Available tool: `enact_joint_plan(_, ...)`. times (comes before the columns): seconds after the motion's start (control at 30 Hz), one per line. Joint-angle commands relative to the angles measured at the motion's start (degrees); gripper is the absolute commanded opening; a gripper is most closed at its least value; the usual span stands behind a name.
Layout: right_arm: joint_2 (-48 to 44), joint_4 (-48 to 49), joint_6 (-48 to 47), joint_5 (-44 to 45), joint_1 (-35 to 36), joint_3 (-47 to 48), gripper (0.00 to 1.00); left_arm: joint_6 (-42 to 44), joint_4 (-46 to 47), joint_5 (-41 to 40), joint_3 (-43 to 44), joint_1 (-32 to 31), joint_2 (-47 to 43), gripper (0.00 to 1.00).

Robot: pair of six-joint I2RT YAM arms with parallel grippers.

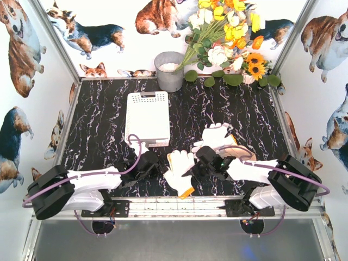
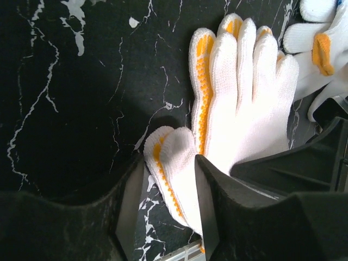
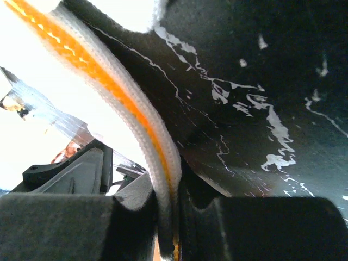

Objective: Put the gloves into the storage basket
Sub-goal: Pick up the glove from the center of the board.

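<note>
Clamped in the right gripper (image 3: 167, 187), right up against its wrist camera, is the folded edge of a white glove (image 3: 109, 76); the knit rim with its orange stripe runs down into the narrow slot between the two black fingers, which press on it from both sides. From the left wrist, the left gripper (image 2: 168, 163) is partly open and closing, its fingers (image 2: 206, 212) straddling the thumb of the same glove, with a strip of dark table showing between the thumb and the finger on the left of that view. Seen from above, this glove (image 1: 179, 169) lies flat near the front edge of the black marbled table (image 1: 103, 130), between the two grippers, fingers pointing away from the arms and orange cuff toward them. The storage basket (image 1: 148, 122) sits just behind the left gripper, beyond and to the left of the glove, and the left arm's head stands between the two. More gloves (image 1: 216, 136) lie in a heap just behind the right gripper, one of them reaching the top right corner of the left wrist view. A grey bucket (image 1: 169, 70) and a bunch of flowers (image 1: 228, 32) stand at the far edge. The held glove is white knit with rows of orange-yellow dots along the finger sides, and a second layer shows beneath it.
</note>
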Motion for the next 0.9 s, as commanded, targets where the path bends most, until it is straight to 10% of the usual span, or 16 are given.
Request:
enact_joint_plan(0.0, -1.5, 0.2, 0.0, 1.7, 0.0, -0.3, 0.0, -0.4, 3.4, 1.3, -1.2, 0.5, 2.0, 0.35)
enact_joint_plan(0.47, -3.3, 0.8, -2.6, 2.0, 0.0, 0.0, 0.0, 7.0, 4.1, 1.1, 1.7, 0.5, 4.3, 0.01)
enact_joint_plan(0.87, -17.0, -7.0, -8.0, 4.1, 0.0, 5.0, 0.0, 19.3, -7.4, 2.6, 13.1, 1.5, -4.5, 0.0)
